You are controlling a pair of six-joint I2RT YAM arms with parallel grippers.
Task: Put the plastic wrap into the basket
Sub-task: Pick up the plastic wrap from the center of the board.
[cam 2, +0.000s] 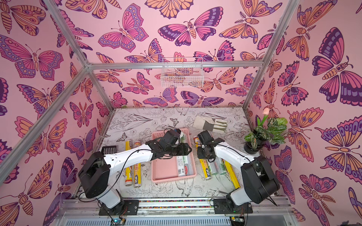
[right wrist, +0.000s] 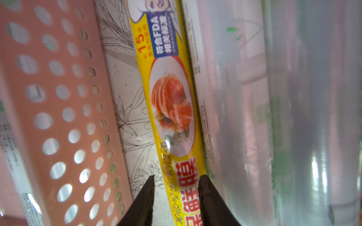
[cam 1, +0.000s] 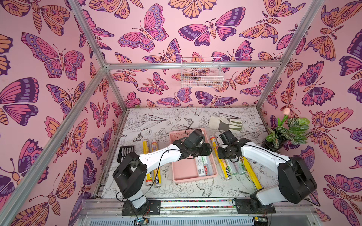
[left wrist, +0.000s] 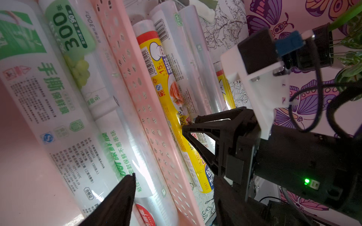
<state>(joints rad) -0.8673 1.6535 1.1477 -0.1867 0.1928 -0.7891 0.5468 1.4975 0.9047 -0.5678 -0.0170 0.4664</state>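
While right claw (right wrist: pixel 177 176) sits apart astride the yellow-labelled plastic-wrap roll (right wrist: pixel 172 101) beside the pink perforated basket (right wrist: pixel 52 105), grasp's pending. Clamp, then lift.

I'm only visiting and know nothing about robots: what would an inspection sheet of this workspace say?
Surface: table, flower-sketch print, nothing spilled seen.
Job's things: pink basket holds two inner rolls; two left rolls and four right rolls lie on the table.
Clutter: black scoop, glove, potted plant.
Grippers: left gripper open over the basket; right gripper straddles a yellow roll, grip unclear.
Cables: black cables hang in loose loops.
Surroundings: butterfly walls, metal frame, wire basket on back wall.
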